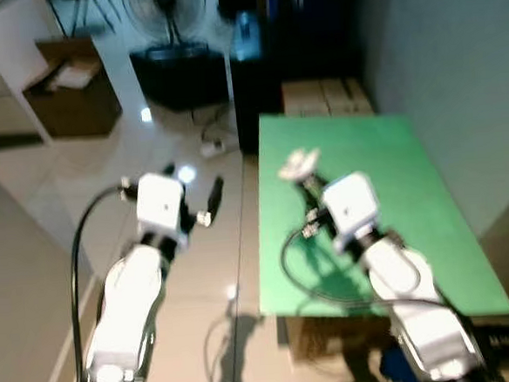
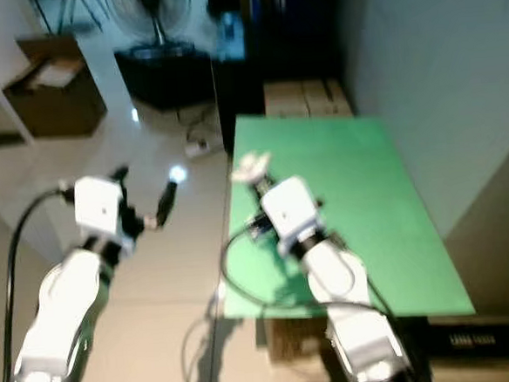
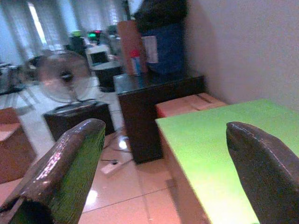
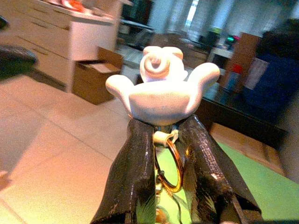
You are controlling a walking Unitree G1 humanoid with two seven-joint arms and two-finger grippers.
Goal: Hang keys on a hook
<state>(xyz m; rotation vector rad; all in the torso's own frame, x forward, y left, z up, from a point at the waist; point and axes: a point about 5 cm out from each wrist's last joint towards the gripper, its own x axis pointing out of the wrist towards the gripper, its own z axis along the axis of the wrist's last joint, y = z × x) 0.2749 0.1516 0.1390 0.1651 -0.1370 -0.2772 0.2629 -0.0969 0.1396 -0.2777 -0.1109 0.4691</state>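
My right gripper [image 1: 304, 177] is shut on a keychain with a white cartoon-figure charm [image 4: 161, 92] and a brass key ring [image 4: 172, 166]. The charm [image 1: 297, 163] sticks out above the fingertips, over the near left part of the green table [image 1: 394, 190]. In the right wrist view the two black fingers [image 4: 135, 172] pinch the ring just under the charm. My left gripper [image 1: 210, 198] hovers over the floor to the left of the table, its fingers [image 3: 65, 172] spread wide and open with nothing between them. No hook can be made out.
A dark cabinet [image 1: 260, 86] and cardboard boxes [image 1: 327, 97] stand behind the table. A floor fan [image 1: 168, 22] on a dark base and an open brown box [image 1: 69, 95] sit further left. A grey wall [image 1: 456, 72] runs along the right. Shiny tiled floor [image 1: 199, 273] lies to the left.
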